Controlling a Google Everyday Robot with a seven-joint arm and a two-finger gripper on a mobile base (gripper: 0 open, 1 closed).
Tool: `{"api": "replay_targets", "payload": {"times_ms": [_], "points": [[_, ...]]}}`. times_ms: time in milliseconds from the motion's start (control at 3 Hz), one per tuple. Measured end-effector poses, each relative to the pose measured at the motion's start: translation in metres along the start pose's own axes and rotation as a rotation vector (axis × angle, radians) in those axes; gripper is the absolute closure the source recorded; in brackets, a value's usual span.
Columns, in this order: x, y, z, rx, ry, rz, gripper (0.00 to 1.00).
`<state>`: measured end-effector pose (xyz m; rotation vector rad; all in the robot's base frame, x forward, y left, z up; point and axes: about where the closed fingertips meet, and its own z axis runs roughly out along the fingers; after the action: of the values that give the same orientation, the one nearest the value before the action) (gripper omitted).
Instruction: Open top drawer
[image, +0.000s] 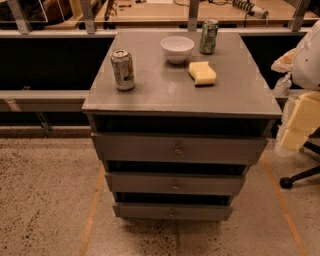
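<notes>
Nearest the floor is the bottom drawer front (172, 211), then the middle drawer front (175, 184). Right above sits the top drawer (178, 148), knob dead centre, probably shut, though the dark gap over it makes that hard to call. On the table (160, 92) there's a soda can (123, 69) on the left and a yellow sponge (202, 73) on the right. A white bowl (177, 48) and a green can (208, 36) are farther back. The hand's at the right edge of the frame, but can't tell if it's apart or together.

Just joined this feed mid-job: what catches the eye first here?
The grey cabinet fills the middle, its top drawer the widest of three fronts, a small knob at centre. On top stand a white bowl and a green can at the back, a silver can front left and a yellow sponge to the right. The gripper is in view at the right edge.
</notes>
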<state>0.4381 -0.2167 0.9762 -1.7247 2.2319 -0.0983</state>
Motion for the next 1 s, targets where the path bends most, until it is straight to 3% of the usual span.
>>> {"api": "replay_targets", "payload": {"times_ms": [333,667,1000], "points": [[0.0,0.0,0.001,-0.001,-0.002,0.0,0.0],[0.004,-0.001,0.033,-0.03,-0.043,0.009,0.0],[0.006,0.0,0.093,-0.088,-0.061,-0.015,0.0]]}}
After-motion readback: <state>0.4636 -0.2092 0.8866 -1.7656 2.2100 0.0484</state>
